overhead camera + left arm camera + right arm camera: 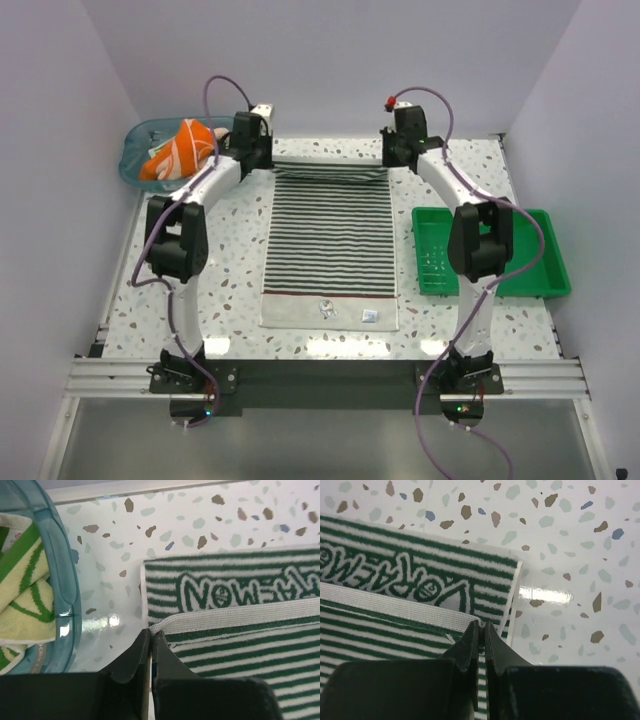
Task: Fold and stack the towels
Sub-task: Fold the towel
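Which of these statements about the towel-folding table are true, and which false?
1. The dark-and-white striped cloth towel lies spread on the speckled table. True.
2. The green plastic tray stands right of that towel. True.
3. Both grippers are open. False: the left gripper and right gripper are shut, each pinching a far corner of the striped towel.
4. The orange cloth towel sits in the tray. False: it lies in the clear blue bowl.

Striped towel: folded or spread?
Mostly spread: striped towel lies flat, only its far hem turned over, corners pinched by left hand and right hand.
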{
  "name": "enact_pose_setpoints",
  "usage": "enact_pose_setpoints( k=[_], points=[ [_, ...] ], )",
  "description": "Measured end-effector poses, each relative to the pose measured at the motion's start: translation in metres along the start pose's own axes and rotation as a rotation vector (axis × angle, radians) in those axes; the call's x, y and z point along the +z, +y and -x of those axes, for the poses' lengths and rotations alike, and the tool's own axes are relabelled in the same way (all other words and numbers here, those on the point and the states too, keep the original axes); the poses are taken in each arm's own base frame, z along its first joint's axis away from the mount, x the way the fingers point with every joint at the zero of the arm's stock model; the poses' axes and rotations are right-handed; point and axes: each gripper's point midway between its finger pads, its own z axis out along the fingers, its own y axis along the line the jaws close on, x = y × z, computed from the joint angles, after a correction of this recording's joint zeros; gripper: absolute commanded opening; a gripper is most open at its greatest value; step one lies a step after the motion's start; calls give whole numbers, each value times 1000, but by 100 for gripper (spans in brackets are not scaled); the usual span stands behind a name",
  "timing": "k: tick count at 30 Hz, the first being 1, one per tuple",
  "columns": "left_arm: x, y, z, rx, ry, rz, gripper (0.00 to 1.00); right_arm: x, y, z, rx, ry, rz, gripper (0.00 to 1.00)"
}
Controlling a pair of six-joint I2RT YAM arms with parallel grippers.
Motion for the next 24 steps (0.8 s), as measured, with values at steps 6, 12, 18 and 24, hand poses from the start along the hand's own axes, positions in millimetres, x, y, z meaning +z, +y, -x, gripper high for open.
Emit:
enact_pose_setpoints(
  k=[6, 12, 18, 24],
  points=[
    [-69, -10, 30, -52, -53, -54, 0, -80, 5, 15, 32, -39, 35, 0],
    [-132, -23, -4, -111, 20, -118, 0, -146, 12, -20, 68, 3, 86, 0],
    [-183, -37, -76, -141, 165, -164, 0, -191, 19, -90, 73, 149, 137, 0],
    [-227, -43, -121, -173, 251, -188, 0, -231, 27, -138, 77, 254, 198, 0]
  ],
)
